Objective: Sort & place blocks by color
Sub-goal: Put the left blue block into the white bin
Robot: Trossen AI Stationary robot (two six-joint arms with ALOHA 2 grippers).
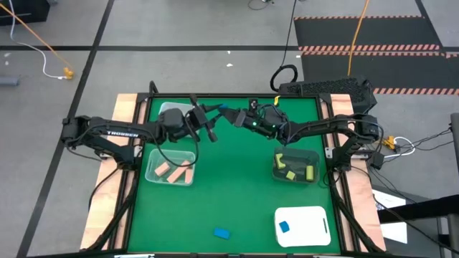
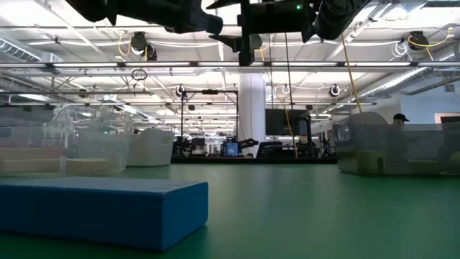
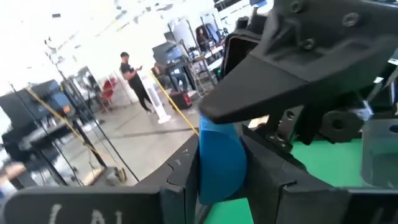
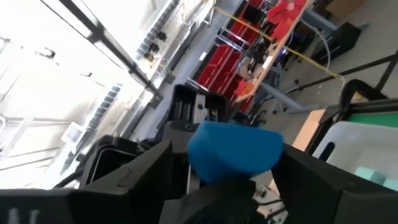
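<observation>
Table: green mat-covered top (image 1: 229, 179) with pale wooden side edges.
Left side: clear plastic bin (image 1: 171, 168) with salmon blocks; another clear bin (image 1: 171, 111) behind it.
Right side: clear bin (image 1: 295, 166) with yellow-green blocks.
Front: loose blue block (image 1: 221, 233); white flat tray (image 1: 305, 226) bearing a blue cube (image 1: 284, 226).

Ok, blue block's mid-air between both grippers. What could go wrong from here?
1. The blue block sits between the left gripper and right gripper high above the table; a mistimed release could drop it, far from the white tray.
2. The two grippers' fingertips are nearly touching, so a small misalignment could knock them together.
</observation>
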